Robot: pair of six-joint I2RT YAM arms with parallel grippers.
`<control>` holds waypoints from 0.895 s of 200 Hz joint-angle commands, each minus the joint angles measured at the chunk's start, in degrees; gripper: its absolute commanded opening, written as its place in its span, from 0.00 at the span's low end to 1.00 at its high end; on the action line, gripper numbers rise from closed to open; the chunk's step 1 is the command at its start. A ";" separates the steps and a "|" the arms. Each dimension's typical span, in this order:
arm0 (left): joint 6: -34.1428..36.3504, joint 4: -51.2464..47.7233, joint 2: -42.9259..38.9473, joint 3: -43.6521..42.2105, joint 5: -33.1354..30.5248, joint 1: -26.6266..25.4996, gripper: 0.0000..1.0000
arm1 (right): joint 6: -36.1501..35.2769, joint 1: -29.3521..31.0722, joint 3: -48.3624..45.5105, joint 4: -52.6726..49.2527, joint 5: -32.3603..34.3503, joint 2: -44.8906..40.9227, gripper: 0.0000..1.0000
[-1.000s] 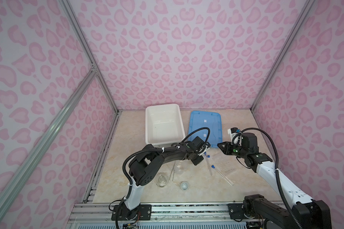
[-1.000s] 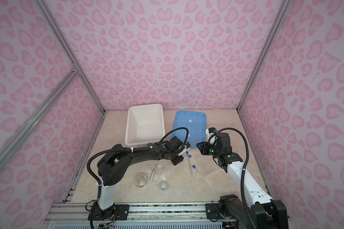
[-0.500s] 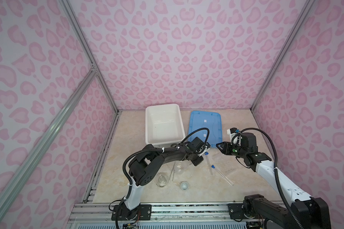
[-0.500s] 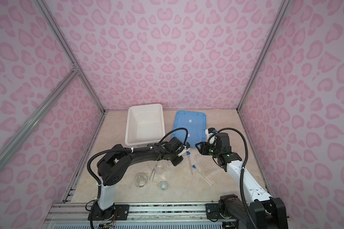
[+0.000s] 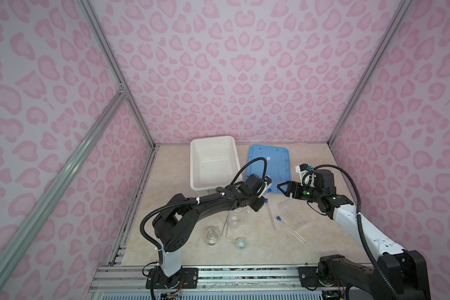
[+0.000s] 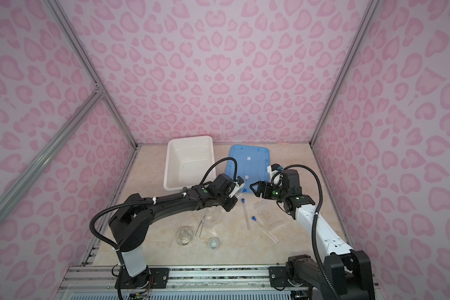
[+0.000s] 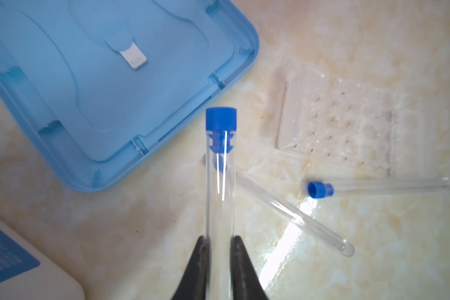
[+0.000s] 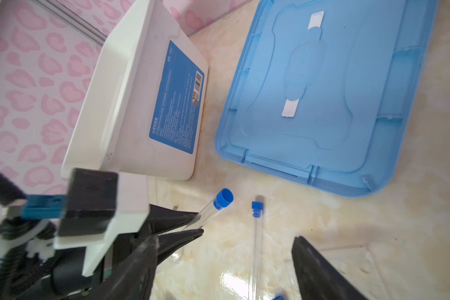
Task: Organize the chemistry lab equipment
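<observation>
- Left gripper [image 7: 220,242] pinches one tube [image 7: 220,181], cap pointing toward the lid [image 7: 102,78] corner.
- Right gripper [image 5: 282,189] spread wide, empty, facing the left one.
- Two loose tubes [image 7: 283,210] lie on table [image 7: 374,259] beside rack [image 7: 343,124].

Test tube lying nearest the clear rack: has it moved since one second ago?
No. The test tube lies where it lay, at the same spot and angle beside the clear rack.
</observation>
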 commanded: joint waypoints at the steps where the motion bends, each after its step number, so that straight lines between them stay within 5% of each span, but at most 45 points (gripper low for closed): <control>1: -2.45 6.13 -4.08 -1.66 2.68 -0.18 0.04 | 4.00 0.06 0.02 4.28 -5.32 0.51 0.78; 91: -3.10 8.86 -7.86 -2.65 2.40 -3.75 0.04 | 13.17 1.92 -2.11 16.59 -11.19 2.46 0.36; 179: -3.32 8.56 -7.17 -2.25 1.26 -4.04 0.05 | 13.81 2.14 -3.63 16.02 -11.66 1.47 0.17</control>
